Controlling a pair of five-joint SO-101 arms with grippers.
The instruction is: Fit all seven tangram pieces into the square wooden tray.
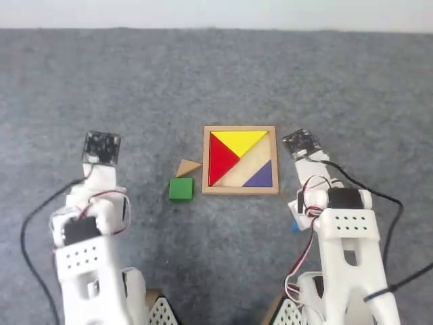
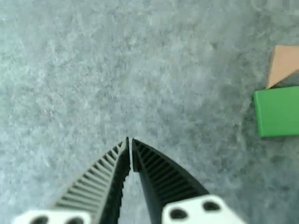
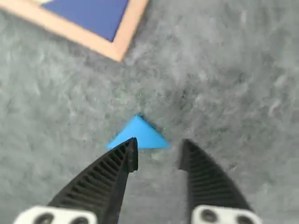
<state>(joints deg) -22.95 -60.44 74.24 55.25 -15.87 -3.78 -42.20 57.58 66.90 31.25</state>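
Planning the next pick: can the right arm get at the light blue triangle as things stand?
Probably yes: the right pincer hangs open beside the light blue triangle, which lies alone on carpet, apart from the tray.

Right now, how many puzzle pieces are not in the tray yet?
3: a green square and a tan triangle just left of the tray, and a light blue triangle at the right pincer. More may be hidden.

Tray (image 1: 240, 191) partly filled; green square (image 1: 180, 188) outside
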